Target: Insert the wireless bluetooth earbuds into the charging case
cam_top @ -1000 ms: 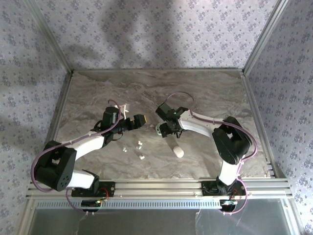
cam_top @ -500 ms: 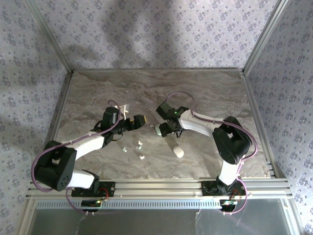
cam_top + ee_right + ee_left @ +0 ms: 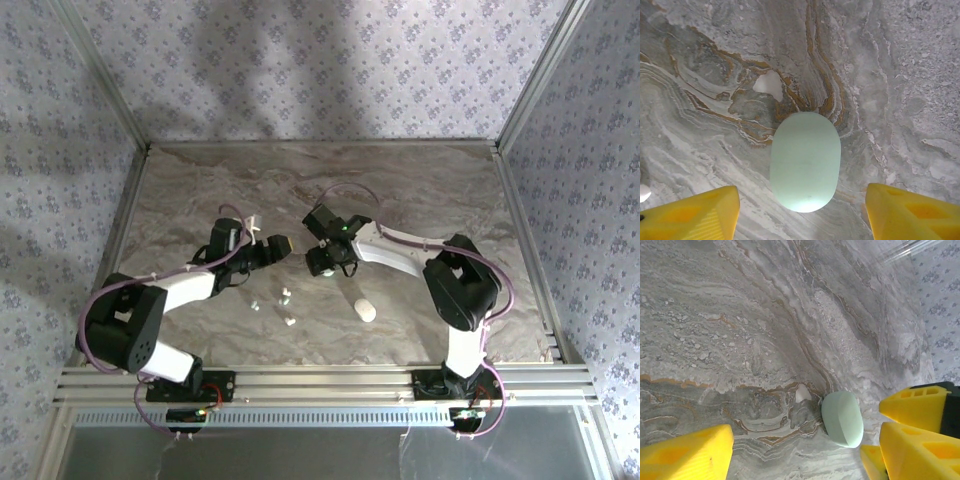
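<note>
The mint case [image 3: 805, 161] lies flat on the marbled table [image 3: 420, 190], smooth side up, about mid-table. The right gripper [image 3: 801, 200] hangs straight over it with its yellow fingers [image 3: 690, 215] spread wide, one on each side of the case. Neither finger touches the case, and bare table shows in both gaps. From above, the right gripper [image 3: 322, 263] covers most of the case.

The left gripper [image 3: 278, 245] sits just left of the mint case, and its fingers [image 3: 685, 452] are also parted with nothing held. In its own camera the case [image 3: 842, 419] lies ahead of the fingertips, close to the right-hand finger.

The earbuds [image 3: 285, 295] are four tiny bits, two white and two mint, loose on the table. They lie left of the mint case and nearer the arm bases, close together but apart from it. A white case [image 3: 365, 310] lies right of the mint case, also toward the bases, near but not touching.
</note>
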Controlling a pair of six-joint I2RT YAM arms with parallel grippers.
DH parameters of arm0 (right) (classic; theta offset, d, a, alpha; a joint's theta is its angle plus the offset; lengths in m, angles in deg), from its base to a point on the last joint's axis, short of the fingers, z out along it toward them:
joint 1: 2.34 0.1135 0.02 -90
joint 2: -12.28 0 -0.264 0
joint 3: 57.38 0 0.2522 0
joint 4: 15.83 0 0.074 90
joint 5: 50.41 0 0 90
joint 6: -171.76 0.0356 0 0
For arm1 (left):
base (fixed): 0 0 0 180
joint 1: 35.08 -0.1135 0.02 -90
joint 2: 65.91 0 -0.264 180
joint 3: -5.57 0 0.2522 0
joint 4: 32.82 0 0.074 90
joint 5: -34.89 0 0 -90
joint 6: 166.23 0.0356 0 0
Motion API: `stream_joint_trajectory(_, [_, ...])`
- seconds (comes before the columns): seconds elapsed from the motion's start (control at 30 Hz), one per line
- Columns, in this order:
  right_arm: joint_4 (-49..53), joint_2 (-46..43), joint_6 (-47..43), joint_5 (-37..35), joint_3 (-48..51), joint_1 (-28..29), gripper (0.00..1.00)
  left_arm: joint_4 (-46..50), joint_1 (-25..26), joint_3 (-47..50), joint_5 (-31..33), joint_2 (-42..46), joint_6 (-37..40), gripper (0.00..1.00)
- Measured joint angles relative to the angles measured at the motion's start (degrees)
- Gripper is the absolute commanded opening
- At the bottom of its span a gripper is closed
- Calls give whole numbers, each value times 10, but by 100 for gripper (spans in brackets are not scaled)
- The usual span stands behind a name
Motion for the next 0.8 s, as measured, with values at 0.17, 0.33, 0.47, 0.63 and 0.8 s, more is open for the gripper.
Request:
stream_joint_trajectory(0.17, [13, 18, -2, -3, -11, 0, 64, -5, 0, 0, -9, -7, -6, 70])
stream_joint_trajectory(0.33, [19, 31, -2, -5, -27, 0, 61, -7, -1, 0, -10, -7, -6, 70])
stream_joint_trajectory(0.47, [21, 38, -2, -5, -31, 0, 59, -7, -1, 0, -10, -7, -6, 69])
stream_joint_trajectory(0.63, [23, 48, -2, -5, -36, 0, 54, -7, -1, 0, -10, -8, -6, 69])
stream_joint_trajectory(0.8, [25, 49, -5, -5, -36, 0, 52, -7, -1, 0, -11, -8, -6, 68])
